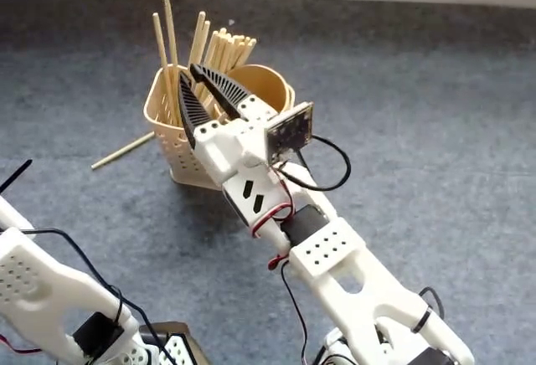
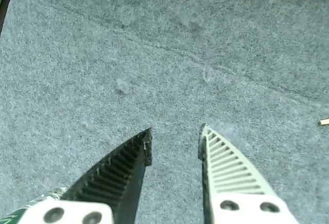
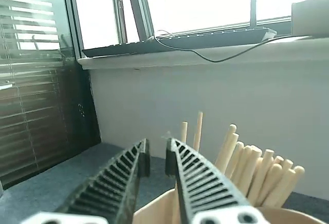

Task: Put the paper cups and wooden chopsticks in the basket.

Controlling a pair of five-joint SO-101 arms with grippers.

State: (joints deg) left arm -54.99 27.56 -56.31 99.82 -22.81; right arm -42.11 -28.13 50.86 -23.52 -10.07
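Right gripper [image 1: 187,70] barely parted, empty, over basket [image 1: 180,160]; left gripper [image 2: 176,129] open, empty; 1 loose wooden chopstick [image 1: 123,151] beside basket likely needed a low, crosswise pinch.

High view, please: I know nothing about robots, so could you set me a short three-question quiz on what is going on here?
1. True or false: all the wooden chopsticks stand in the cream plastic basket.
2. What is the right gripper poised over? A the basket; B bare grey carpet; C a loose chopstick.
3. Fill in: the left gripper is ____, with nothing in it.
Key: 1 false: one wooden chopstick lies on the grey carpet beside the basket. 2 A. 3 open.
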